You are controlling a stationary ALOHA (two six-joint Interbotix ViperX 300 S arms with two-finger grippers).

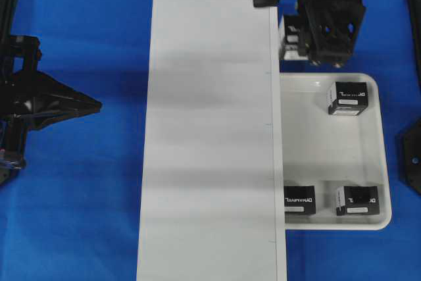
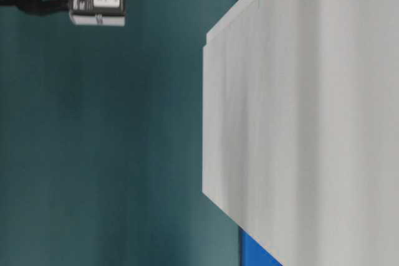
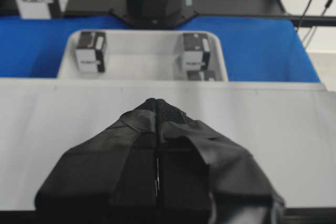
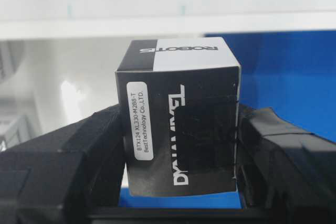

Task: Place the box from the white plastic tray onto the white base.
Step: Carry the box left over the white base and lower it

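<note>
Box in grip: you have one black DYNAMIXEL box point(image 4: 181, 121) pinched between the two fingers of your right gripper point(image 4: 178, 145), white label strip facing the wrist camera and a black-and-white end panel reading ROBOTIS turned up.
Box position: it is lifted off the white plastic tray point(image 1: 378, 156), above the blue table cover point(image 1: 99, 195) just beyond the tray's far rim in the overhead view, beside the long edge of the white base point(image 1: 210, 136) and not over it.
Right gripper: your jaws are clamped on opposite black sides of the box, fingers pointing down.
Left gripper: your left gripper point(image 3: 157, 103) has its jaws pressed together with nothing between them; it hangs low over the near edge of the white base, pointing toward the tray.
Tray contents: you have three more identical boxes point(image 1: 350, 99) in the tray, one in the far right corner, two along the near rim, all well apart from the held one.
White base: long matte board lying between your two arms, its tick-marked edge overlapping the tray's left side; nothing rests on it.
Table-level view: you see the held box high at upper left, against a teal backdrop.
</note>
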